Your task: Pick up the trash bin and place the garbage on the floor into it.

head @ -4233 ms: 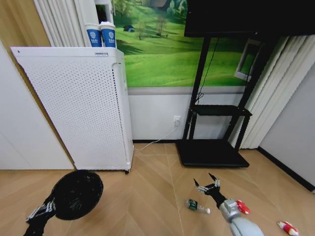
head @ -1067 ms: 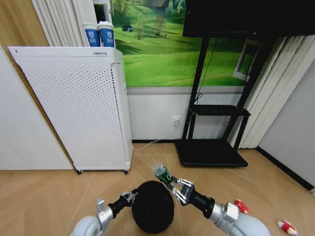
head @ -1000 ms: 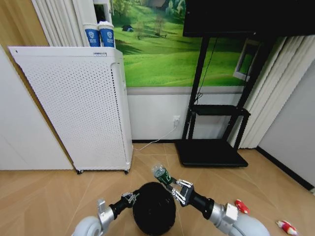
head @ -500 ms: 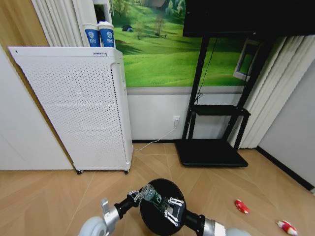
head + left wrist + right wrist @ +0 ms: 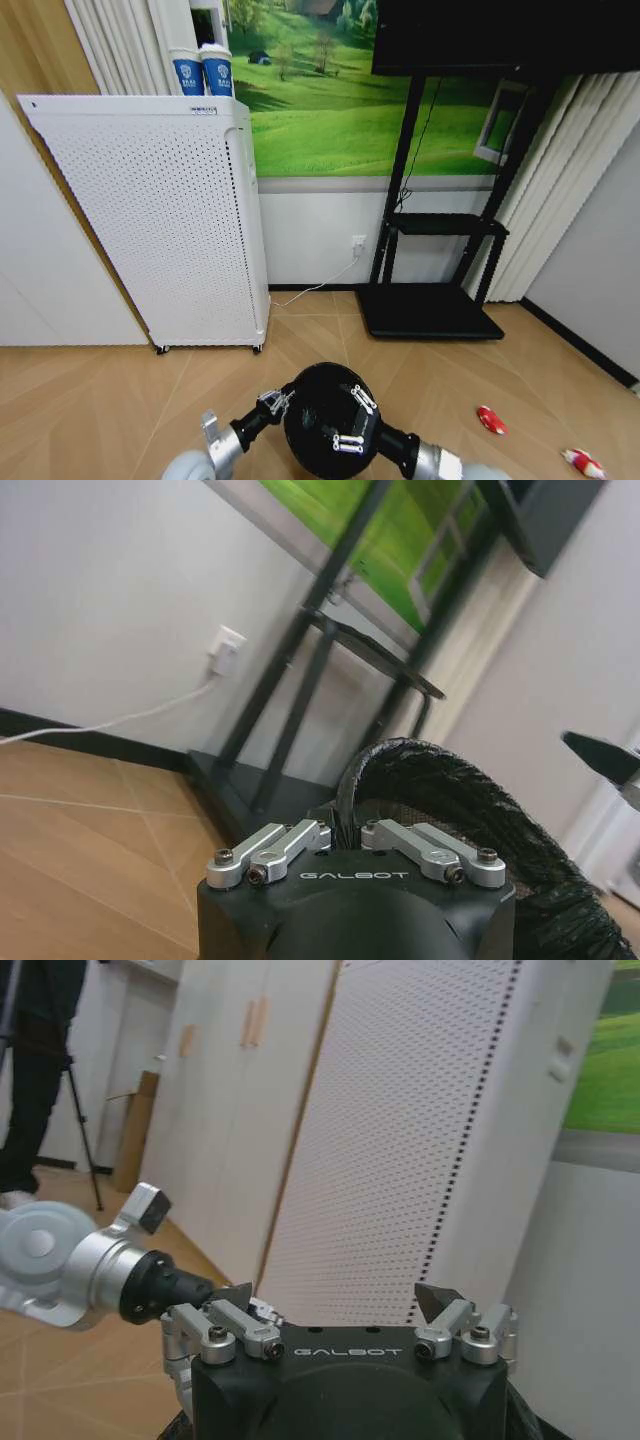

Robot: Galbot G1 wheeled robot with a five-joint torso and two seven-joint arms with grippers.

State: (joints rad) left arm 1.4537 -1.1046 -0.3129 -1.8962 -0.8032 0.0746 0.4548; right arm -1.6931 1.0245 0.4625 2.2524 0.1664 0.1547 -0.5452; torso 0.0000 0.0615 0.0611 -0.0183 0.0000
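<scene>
The trash bin (image 5: pixel 322 415) sits low at centre of the head view, held off the floor (image 5: pixel 120 400). The left gripper (image 5: pixel 275 402) is clamped on its rim, and the right gripper (image 5: pixel 347 420) hangs over the mouth, jaws spread and empty. Two red garbage pieces (image 5: pixel 490 419) lie lower right.
</scene>
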